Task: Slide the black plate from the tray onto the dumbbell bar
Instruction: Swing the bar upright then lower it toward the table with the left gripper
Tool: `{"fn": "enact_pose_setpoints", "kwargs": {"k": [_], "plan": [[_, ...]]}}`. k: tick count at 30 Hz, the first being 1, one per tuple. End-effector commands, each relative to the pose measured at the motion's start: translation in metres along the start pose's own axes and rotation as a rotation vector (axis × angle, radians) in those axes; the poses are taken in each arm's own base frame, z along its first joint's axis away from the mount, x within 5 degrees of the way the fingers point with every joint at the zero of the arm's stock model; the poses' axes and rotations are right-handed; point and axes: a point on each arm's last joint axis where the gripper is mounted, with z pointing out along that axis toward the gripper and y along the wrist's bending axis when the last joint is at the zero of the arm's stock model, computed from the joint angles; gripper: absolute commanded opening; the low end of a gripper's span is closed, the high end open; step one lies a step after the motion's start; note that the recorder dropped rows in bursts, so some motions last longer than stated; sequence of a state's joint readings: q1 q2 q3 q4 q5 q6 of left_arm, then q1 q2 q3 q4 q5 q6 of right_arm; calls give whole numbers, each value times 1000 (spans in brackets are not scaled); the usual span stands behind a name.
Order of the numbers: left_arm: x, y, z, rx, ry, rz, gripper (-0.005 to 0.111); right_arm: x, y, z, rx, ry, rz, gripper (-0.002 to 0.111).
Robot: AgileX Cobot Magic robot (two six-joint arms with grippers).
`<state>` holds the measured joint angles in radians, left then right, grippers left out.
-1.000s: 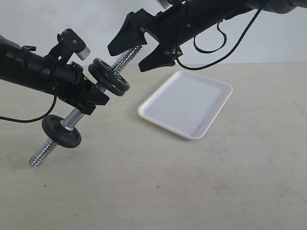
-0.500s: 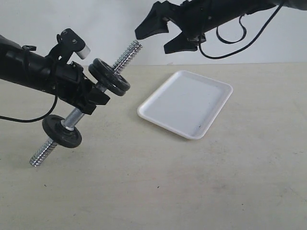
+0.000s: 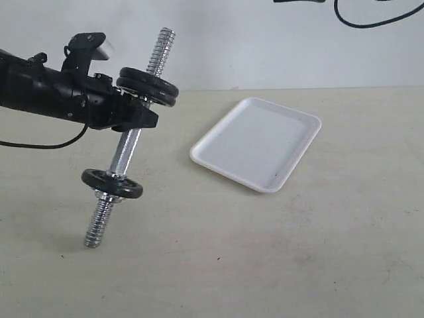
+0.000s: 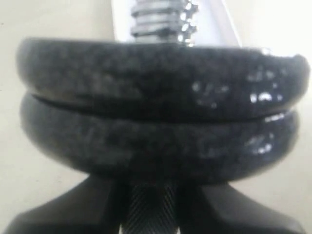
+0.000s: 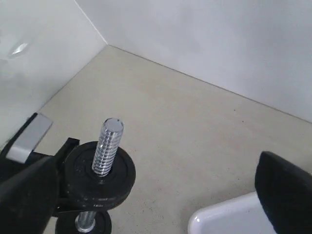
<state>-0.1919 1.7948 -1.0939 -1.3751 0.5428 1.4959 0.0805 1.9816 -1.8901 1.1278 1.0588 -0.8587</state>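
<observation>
Above the pale desk (image 3: 265,252) the left jaws clamp the steeply tilted dumbbell bar (image 3: 126,151) just below the black plate (image 3: 139,76), the right jaws gape empty, the tray (image 3: 255,142) lies bare, and with no nut above, tipping could slide it off.

1. Plain white matte wall (image 3: 265,40) at the back, unmarked; it meets a second white wall (image 5: 39,73) at a corner.
2. Flat beige speckled surface (image 3: 265,252) underneath, evenly lit, shadows faint and soft.
</observation>
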Motion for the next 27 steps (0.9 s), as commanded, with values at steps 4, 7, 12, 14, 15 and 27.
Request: {"fn": "enact_pose_setpoints", "kwargs": {"k": [4, 7, 12, 14, 15, 27], "plan": [[-45, -11, -23, 90, -266, -484, 4, -8, 31, -22, -89, 43, -76, 104], [-46, -11, -24, 94, -276, -505, 4, -6, 33, -22, -109, 64, -77, 104], [-33, -8, -5, 151, -219, -525, 4, -6, 33, -22, -110, 62, -108, 104], [-17, -3, 16, 157, -161, -537, 4, -6, 33, -22, -110, 62, -108, 104], [-7, 0, 28, 161, -128, -546, 4, -6, 33, -22, -110, 62, -108, 104], [1, 14, 49, 103, -103, -482, 4, -6, 33, -22, -109, 63, -114, 104]]}}
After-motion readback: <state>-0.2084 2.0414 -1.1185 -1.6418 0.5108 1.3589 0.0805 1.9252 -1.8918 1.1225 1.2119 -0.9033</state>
